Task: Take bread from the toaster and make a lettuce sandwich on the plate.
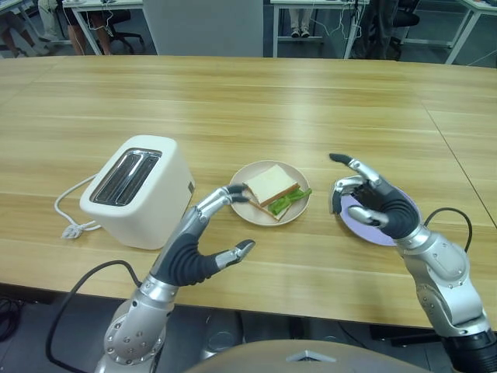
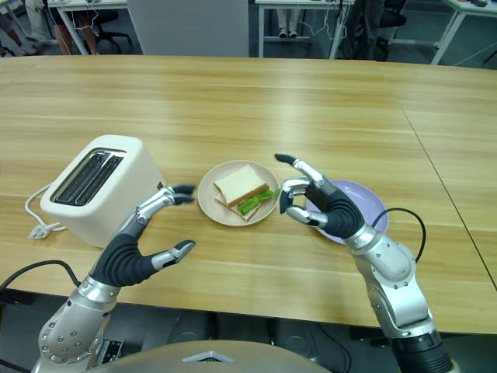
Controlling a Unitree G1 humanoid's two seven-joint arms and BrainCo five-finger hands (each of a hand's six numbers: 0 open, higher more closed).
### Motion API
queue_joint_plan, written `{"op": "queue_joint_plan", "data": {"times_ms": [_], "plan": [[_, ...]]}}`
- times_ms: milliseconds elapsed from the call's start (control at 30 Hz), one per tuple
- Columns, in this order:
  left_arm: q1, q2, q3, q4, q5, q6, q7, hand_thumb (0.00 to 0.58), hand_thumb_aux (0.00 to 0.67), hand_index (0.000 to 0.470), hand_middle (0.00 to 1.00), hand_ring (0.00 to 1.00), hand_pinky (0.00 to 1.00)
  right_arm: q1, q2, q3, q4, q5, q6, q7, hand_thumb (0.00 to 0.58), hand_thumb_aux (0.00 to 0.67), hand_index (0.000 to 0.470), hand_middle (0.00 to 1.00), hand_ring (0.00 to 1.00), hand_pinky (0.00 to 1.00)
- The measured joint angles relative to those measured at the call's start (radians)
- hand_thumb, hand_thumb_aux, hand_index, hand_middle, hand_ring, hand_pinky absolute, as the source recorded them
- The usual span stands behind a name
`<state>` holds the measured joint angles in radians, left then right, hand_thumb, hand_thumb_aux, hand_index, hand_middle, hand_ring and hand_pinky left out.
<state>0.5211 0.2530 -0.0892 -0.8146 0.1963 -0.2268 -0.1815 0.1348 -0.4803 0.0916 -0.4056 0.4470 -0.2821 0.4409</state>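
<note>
In the left eye view, the left robot hand [image 1: 188, 260] hovers empty and spread wide over the near edge of the desk [image 1: 311, 109]. It is just right of the toaster [image 1: 138, 193] and near the tan plate [image 1: 252, 214], which holds the sandwich [image 1: 270, 185] with lettuce [image 1: 292, 201] poking out on its right. In the right eye view, the right robot hand [image 2: 322, 203] hangs empty and half open, lightly bent, over a purple plate [image 2: 366, 199] just right of the tan one.
</note>
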Motion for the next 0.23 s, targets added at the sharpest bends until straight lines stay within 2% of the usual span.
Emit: {"op": "queue_joint_plan", "data": {"times_ms": [33, 133, 233], "plan": [[-0.011, -0.027, -0.011, 0.002, -0.017, 0.0, 0.008, 0.0, 0.0, 0.0, 0.0, 0.0, 0.0, 0.016, 0.035, -0.012, -0.007, -0.003, 0.001, -0.016, 0.0, 0.0, 0.0, 0.15, 0.15, 0.15], [-0.027, -0.085, -0.032, 0.013, -0.064, 0.001, 0.029, 0.0, 0.0, 0.0, 0.0, 0.0, 0.0, 0.04, 0.113, -0.028, -0.011, -0.008, 0.0, -0.058, 0.0, 0.0, 0.0, 0.0, 0.0, 0.0], [-0.026, -0.124, -0.043, 0.022, -0.095, 0.004, 0.048, 0.0, 0.0, 0.0, 0.0, 0.0, 0.0, 0.061, 0.162, -0.036, -0.011, -0.011, -0.001, -0.074, 0.0, 0.0, 0.0, 0.0, 0.0, 0.0]]}}
